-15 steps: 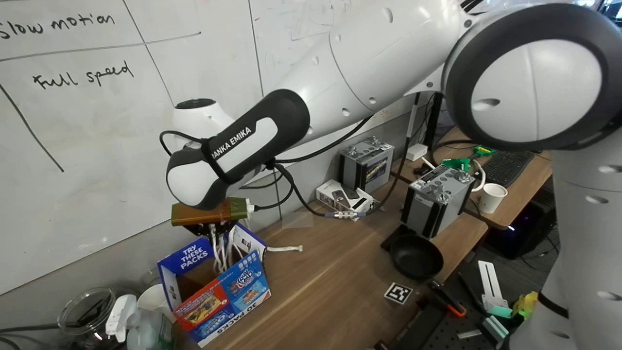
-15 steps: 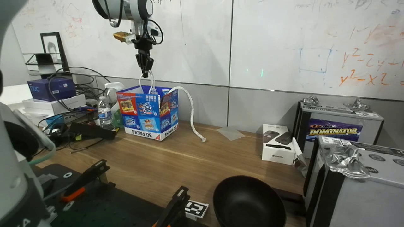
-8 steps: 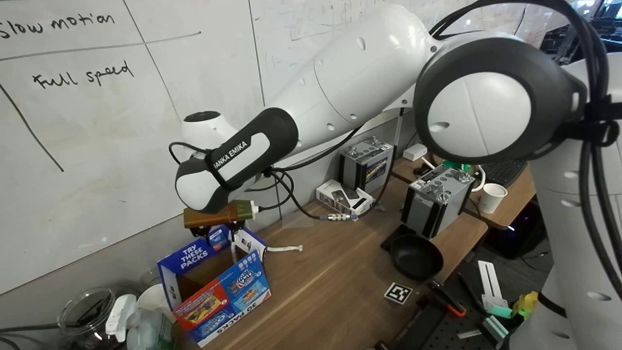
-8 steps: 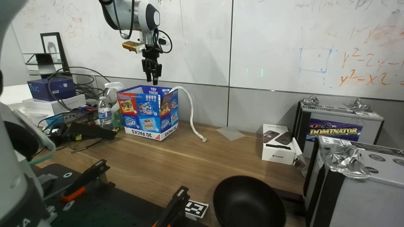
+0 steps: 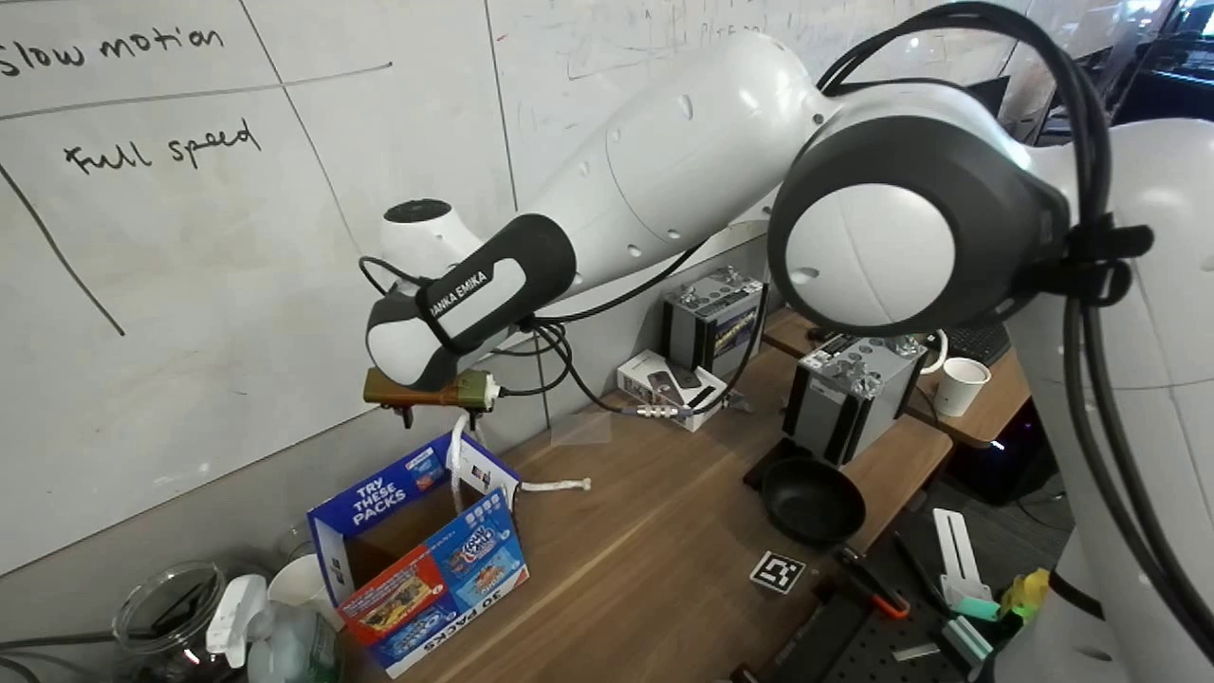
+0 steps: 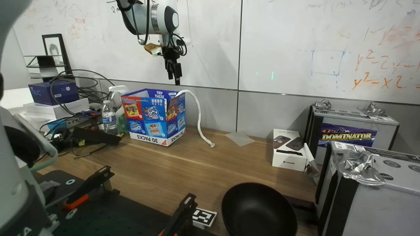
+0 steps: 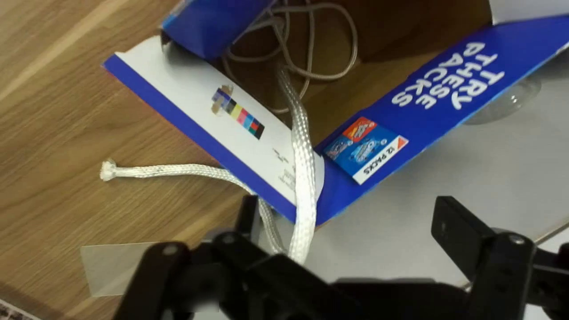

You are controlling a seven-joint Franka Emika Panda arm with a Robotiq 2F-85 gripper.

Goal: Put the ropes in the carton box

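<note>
As the claw [image 7: 349, 218], spread wide apart, hangs above the box [image 6: 152, 113], 1 thick rope [image 7: 305, 173] droops over a corner onto the table [image 6: 183, 167]. Thinner cord [image 7: 326, 77] lies looped inside.

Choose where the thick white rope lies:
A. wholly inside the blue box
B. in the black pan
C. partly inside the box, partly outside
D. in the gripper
C: in the wrist view the thick white rope passes from inside the blue box, over its corner, to the table.

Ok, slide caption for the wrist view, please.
Open hand, blue carton box with thin cords inside, and a thick white rope draped over its corner onto the table.
</note>
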